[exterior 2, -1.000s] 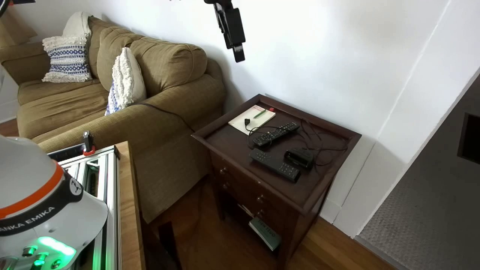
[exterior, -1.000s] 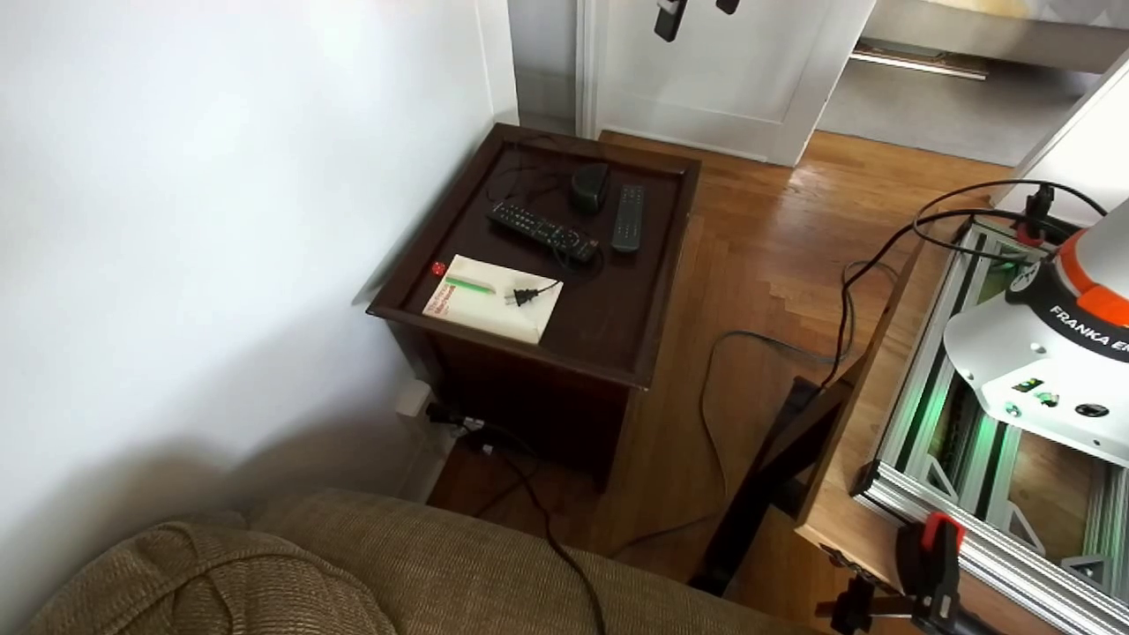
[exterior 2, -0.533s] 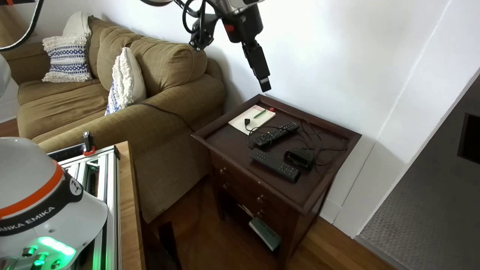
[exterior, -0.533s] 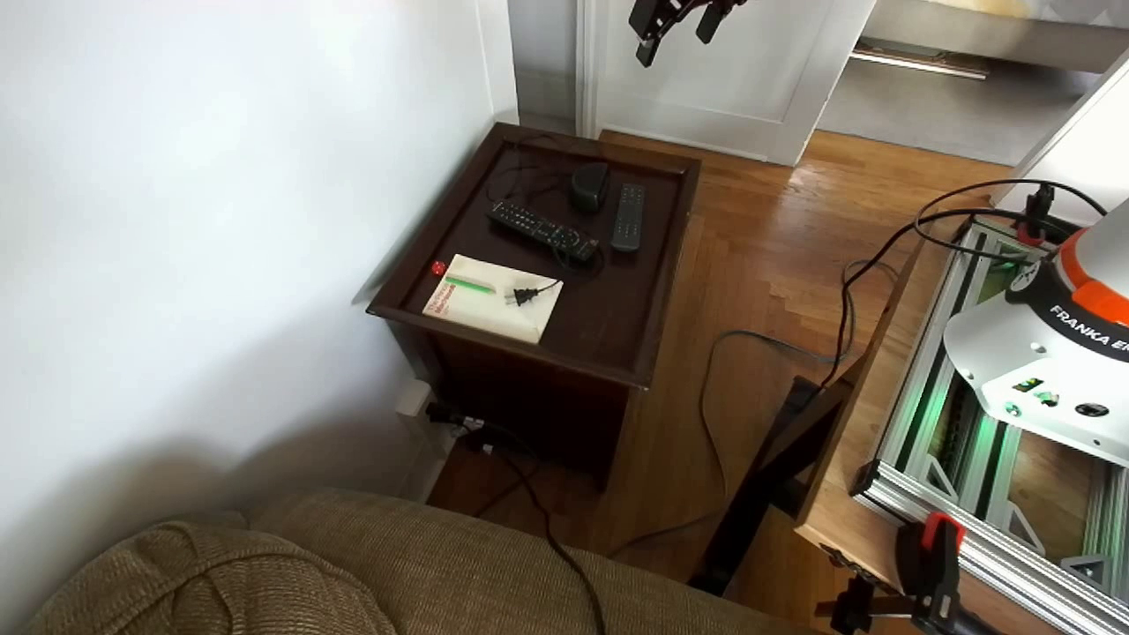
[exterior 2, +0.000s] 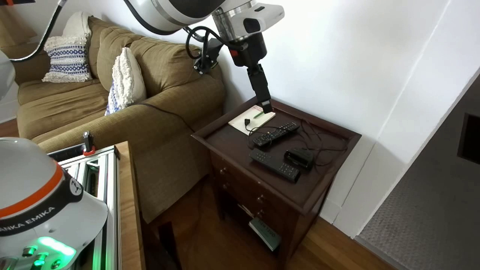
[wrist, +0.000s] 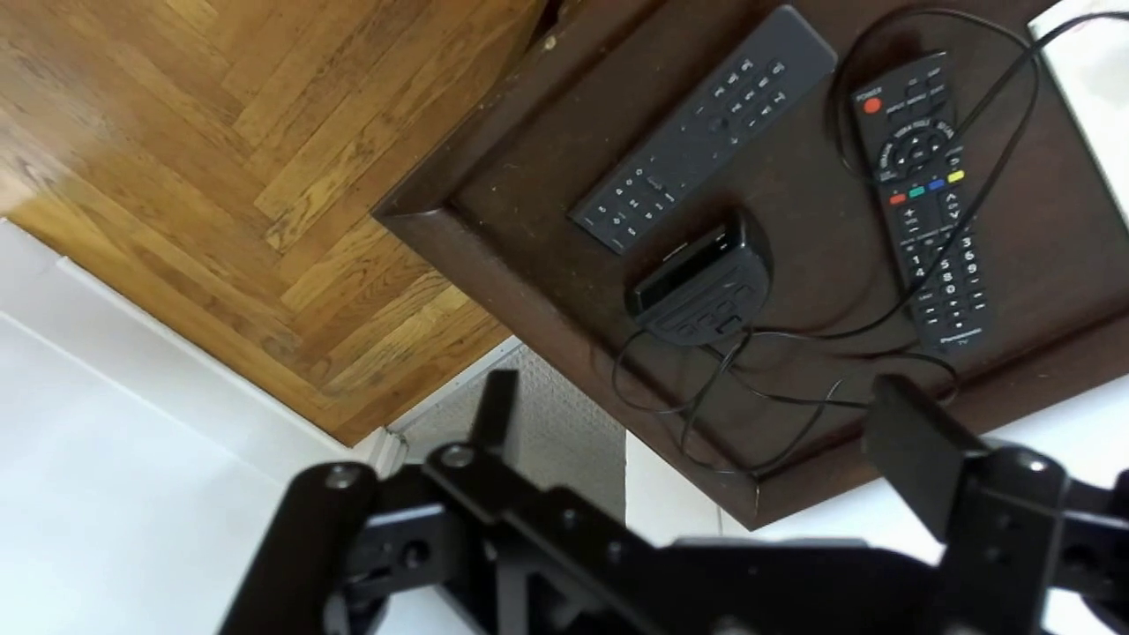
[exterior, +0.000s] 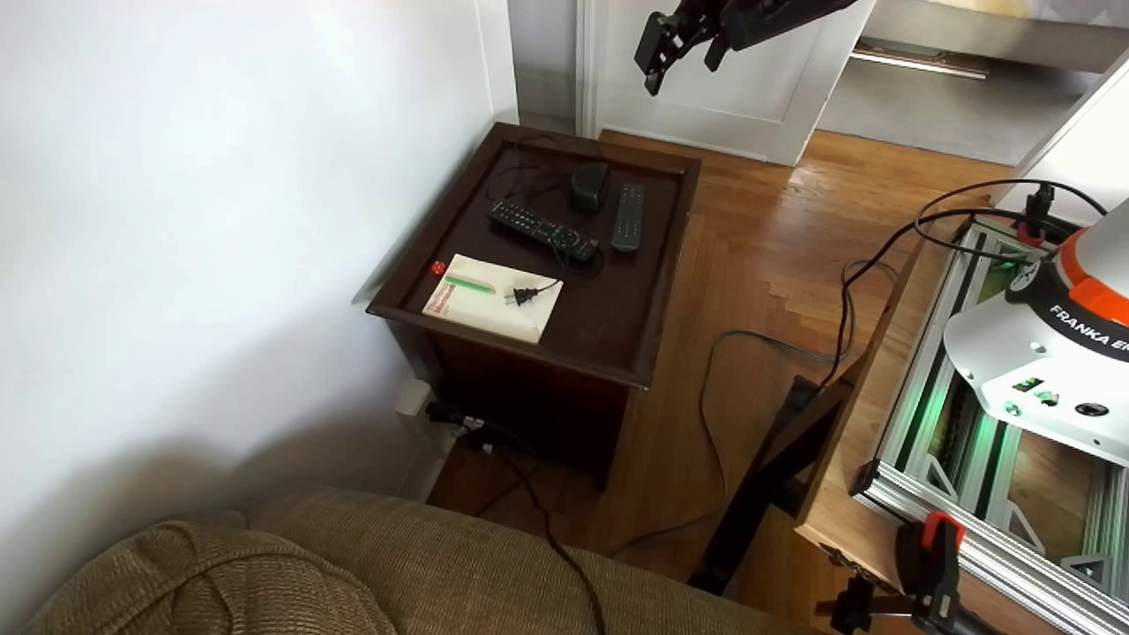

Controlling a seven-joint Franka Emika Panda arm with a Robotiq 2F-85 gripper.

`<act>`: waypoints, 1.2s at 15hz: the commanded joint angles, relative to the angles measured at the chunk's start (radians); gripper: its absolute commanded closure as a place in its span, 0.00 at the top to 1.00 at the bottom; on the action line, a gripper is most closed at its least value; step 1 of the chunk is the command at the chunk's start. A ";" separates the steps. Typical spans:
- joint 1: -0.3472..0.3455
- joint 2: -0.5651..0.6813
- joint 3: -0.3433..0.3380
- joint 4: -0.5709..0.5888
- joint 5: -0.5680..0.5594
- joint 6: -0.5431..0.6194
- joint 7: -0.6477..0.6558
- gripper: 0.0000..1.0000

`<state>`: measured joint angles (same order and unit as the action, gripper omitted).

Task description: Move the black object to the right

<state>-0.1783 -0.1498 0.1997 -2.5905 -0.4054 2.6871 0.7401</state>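
Observation:
Several dark items lie on the brown nightstand (exterior 2: 315, 198). A slim, plain grey-black remote (exterior: 628, 218) lies near the nightstand's edge; it also shows in the wrist view (wrist: 706, 132). A blacker remote with coloured buttons (exterior: 542, 231) lies beside it, with a cord over it (wrist: 922, 194). A small black clock (wrist: 706, 282) stands near both. I cannot tell for certain which one is the black object. My gripper (wrist: 697, 397) is open and empty, above the nightstand and apart from everything. It shows in both exterior views (exterior: 684, 75) (exterior 2: 267, 107).
A cream notepad (exterior: 494, 300) with a green pen, a plug (exterior: 522, 296) and a red die (exterior: 438, 267) lie on the nightstand. Thin cords (wrist: 794, 414) loop round the clock. A white wall (exterior 2: 318, 56) and a brown sofa (exterior 2: 180, 97) stand beside it.
My gripper has moved down towards the nightstand, and more of the arm has come into view. It stays open. The things on the nightstand have not moved.

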 commanded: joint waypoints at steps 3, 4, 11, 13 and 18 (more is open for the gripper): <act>0.033 0.000 -0.034 0.001 -0.007 -0.004 0.004 1.00; 0.033 0.000 -0.034 0.001 -0.007 -0.004 0.004 1.00; 0.068 0.200 -0.077 0.073 -0.070 0.055 0.039 1.00; 0.041 0.267 -0.067 0.101 -0.113 0.120 0.068 1.00; 0.074 0.423 -0.138 0.198 -0.251 0.225 0.197 0.51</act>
<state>-0.1294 0.1688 0.1077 -2.4655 -0.5568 2.8545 0.8357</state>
